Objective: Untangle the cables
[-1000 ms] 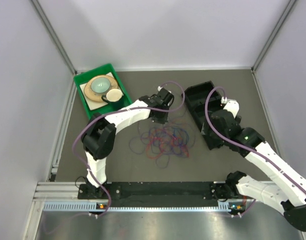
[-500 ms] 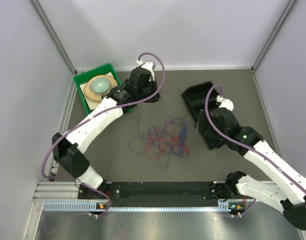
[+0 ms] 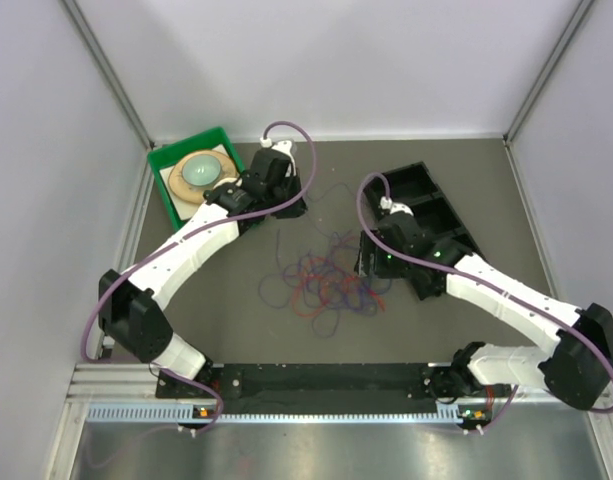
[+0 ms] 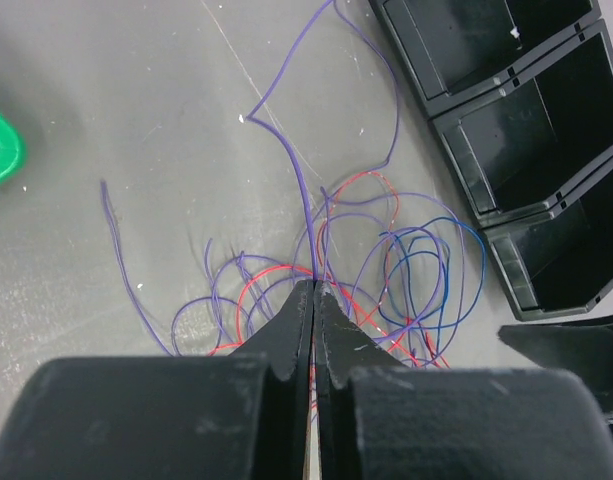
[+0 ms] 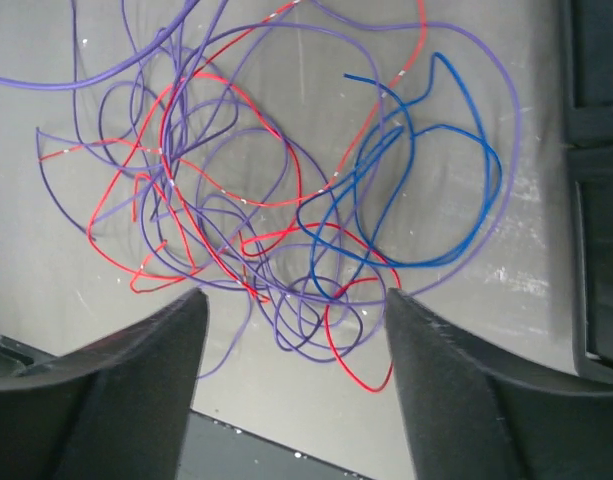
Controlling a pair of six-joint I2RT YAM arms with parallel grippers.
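Cables (image 5: pixel 286 250): probably light, limp, snag-prone (take one loose end). Left hand (image 4: pixel 314 290) pinches a purple strand (image 4: pixel 304 205); right hand (image 5: pixel 294 300) spread wide overhead.

Since a second ago the left gripper (image 3: pixel 289 200) has gone from over the cables (image 3: pixel 326 280) to the table's back, near the green tray (image 3: pixel 158 180). Its jaws are now fully closed on a purple strand (image 4: pixel 302 190) drawn out of the pile. The right gripper (image 3: pixel 369 262) has swung from the black bins (image 3: pixel 441 205) to the tangle's right edge, jaws narrower but still apart.
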